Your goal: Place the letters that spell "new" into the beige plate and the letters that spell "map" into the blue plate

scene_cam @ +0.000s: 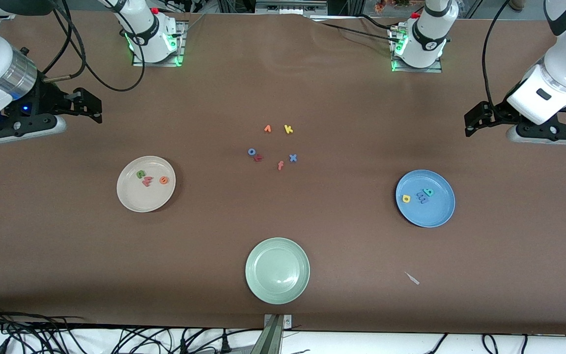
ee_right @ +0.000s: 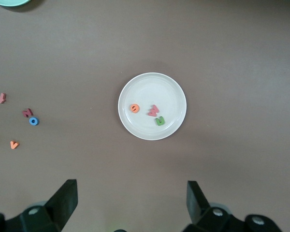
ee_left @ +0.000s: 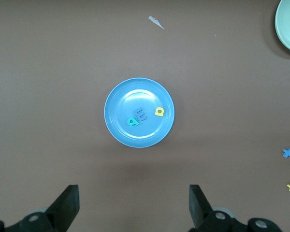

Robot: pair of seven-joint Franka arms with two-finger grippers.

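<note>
With the green n (scene_cam: pixel 140 173), red w (scene_cam: pixel 147 181) and orange e (scene_cam: pixel 164 180) in the beige plate (scene_cam: pixel 130 196) and the m (scene_cam: pixel 422 199), a (scene_cam: pixel 428 192) and p (scene_cam: pixel 406 198) in the blue plate (scene_cam: pixel 440 214), other letters still lie loose on the table, and the left claw (ee_left: pixel 133 203) and right claw (ee_right: pixel 130 200) hang spread and empty above their plates.

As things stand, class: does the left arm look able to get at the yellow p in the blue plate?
Probably yes. The left gripper hangs open above the table beside the blue plate, and the yellow p lies uncovered, apart from the other two letters.
</note>
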